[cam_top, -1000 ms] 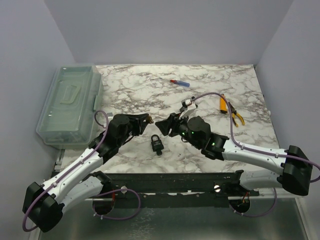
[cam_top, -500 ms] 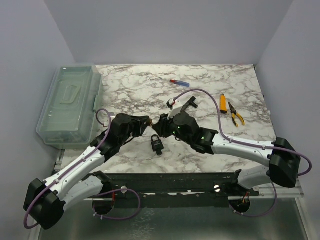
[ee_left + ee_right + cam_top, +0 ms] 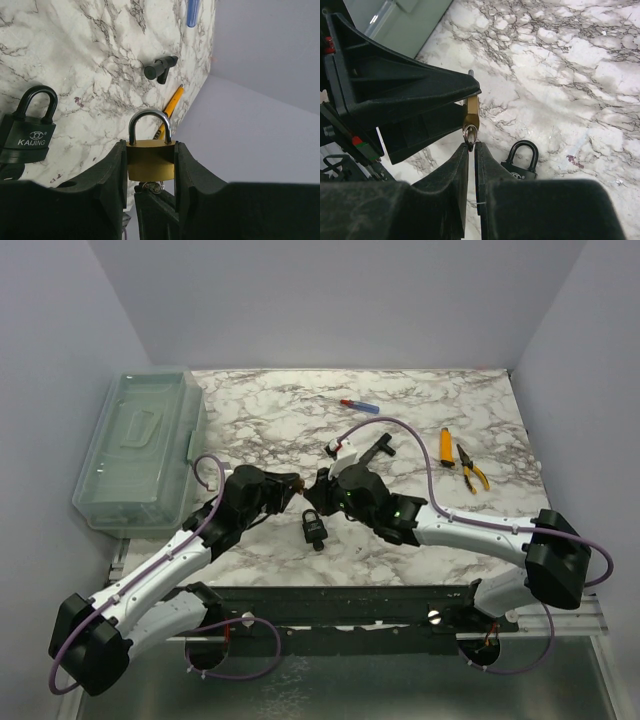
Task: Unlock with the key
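A robotics lab bench, boxed in as a test cell.

Plain pale grey walls point(image 3: 340, 300) close in a white marble-patterned tabletop point(image 3: 280, 420) on three sides. Two white-and-black jointed robot arms, the left arm point(image 3: 160, 570) and the right arm point(image 3: 480, 535), are mounted on a black metal rail point(image 3: 350, 600) at its near edge, with purple cables point(image 3: 405, 425) looping off them. The objects are a clear plastic lidded box point(image 3: 140, 445), yellow-handled pliers point(image 3: 470, 468), an orange-handled cutter point(image 3: 445, 445), a black padlock point(image 3: 315, 527) and a small brass padlock point(image 3: 150, 160) with its silver key point(image 3: 470, 134).
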Motion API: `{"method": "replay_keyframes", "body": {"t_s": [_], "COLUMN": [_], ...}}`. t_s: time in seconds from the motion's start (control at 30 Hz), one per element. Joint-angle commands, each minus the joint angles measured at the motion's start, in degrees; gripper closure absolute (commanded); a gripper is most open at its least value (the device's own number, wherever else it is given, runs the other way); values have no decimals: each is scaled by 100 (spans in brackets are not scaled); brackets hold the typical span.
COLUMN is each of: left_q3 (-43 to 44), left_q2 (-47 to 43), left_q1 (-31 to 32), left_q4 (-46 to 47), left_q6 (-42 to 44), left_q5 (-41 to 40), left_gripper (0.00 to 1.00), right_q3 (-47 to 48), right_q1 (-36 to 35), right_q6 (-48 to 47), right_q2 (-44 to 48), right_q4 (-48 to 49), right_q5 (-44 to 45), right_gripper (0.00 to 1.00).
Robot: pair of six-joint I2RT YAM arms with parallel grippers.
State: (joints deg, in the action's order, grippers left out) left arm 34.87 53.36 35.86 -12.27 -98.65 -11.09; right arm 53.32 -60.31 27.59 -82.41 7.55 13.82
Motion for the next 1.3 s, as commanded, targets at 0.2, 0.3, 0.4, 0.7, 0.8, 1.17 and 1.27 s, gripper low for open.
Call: {"method": "replay_keyframes", "body": {"t_s": [0.2,0.3,0.4,0.7,0.8,1.17,1.27], "left_q3": [422,457,505,1000,1068,1050,1027], "left_q2": [137,114,81,197,217,210,186], "left_q1": [13,22,18,17,18,19,25], "left_q4": [57,58,29,-519,-668,-779,-777], "left_q6": [558,658,828,1970,2334,2648,2657], "left_q5": [168,180,76,-470,-578,-505,-467], "left_gripper": [100,100,100,100,100,100,100], "right_q3": [317,308,324,-389,-410,-47,72], "right_q1": [-24,-25,-24,-24,-29,-28,-24], "right_q6": [-171,-212,-204,-39,32,106,144], "right_q2": [-353,-384,-297,857,1065,498,266], "right_q4": [115,163,-19,-384,-501,-289,-227], "right_q5": [57,51,-71,-306,-310,-64,57], "right_gripper": [88,89,85,32,32,36,39]}}
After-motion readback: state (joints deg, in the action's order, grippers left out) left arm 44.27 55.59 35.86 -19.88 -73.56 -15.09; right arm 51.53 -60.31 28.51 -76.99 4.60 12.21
